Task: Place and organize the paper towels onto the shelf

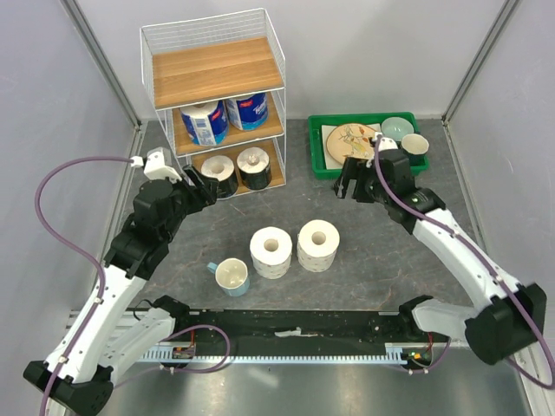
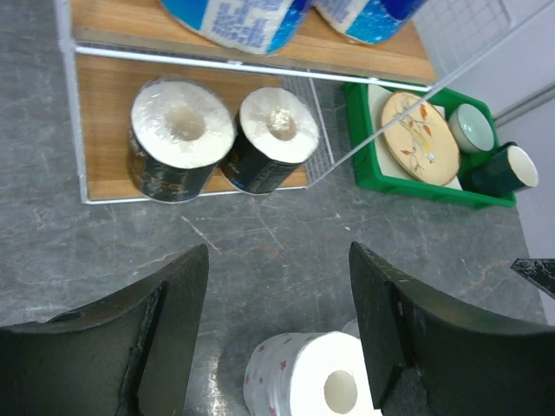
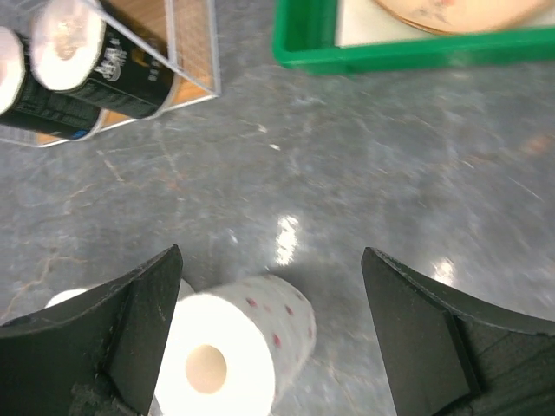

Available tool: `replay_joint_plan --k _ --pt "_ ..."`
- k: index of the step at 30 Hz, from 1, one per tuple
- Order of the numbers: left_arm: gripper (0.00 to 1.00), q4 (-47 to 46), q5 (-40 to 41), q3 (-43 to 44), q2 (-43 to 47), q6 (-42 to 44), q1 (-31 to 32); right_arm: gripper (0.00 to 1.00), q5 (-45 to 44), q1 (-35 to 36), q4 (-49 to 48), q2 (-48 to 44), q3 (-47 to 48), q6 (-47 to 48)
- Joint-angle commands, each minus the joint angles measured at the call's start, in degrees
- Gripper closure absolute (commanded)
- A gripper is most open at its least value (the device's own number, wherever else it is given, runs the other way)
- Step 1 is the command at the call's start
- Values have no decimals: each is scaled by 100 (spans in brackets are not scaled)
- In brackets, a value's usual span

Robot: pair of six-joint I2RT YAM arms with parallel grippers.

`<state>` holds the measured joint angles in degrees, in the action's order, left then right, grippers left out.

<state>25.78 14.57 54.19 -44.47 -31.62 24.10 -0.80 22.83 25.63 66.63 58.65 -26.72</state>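
The shelf (image 1: 217, 71) stands at the back left. Two blue-wrapped rolls (image 1: 205, 121) sit on its middle board. Two dark-wrapped rolls (image 1: 217, 171) stand on its bottom board and also show in the left wrist view (image 2: 182, 139). Two speckled rolls (image 1: 271, 251) (image 1: 317, 244) stand upright side by side on the table. My left gripper (image 1: 205, 185) (image 2: 279, 251) is open and empty, in front of the bottom tier, with a speckled roll (image 2: 316, 377) below it. My right gripper (image 1: 351, 182) (image 3: 270, 253) is open and empty above the other speckled roll (image 3: 230, 347).
A green tray (image 1: 314, 147) with a plate and cups sits at the back right, close behind my right gripper. A pale cup with a blue handle (image 1: 232, 276) stands left of the speckled rolls. The shelf's top board is bare.
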Motion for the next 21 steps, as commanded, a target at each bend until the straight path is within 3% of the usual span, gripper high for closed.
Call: replay_joint_plan --k 1,11,21 --pt "27 -143 494 -190 114 -248 -19 7 712 134 -1550 490 234 333" --pt "26 -1399 1417 -804 -202 -47 -19 7 739 898 -4159 2213 463 1169" --pt "23 -3139 2146 -1429 -676 797 -72 9 344 969 -5427 3505 972 1160"
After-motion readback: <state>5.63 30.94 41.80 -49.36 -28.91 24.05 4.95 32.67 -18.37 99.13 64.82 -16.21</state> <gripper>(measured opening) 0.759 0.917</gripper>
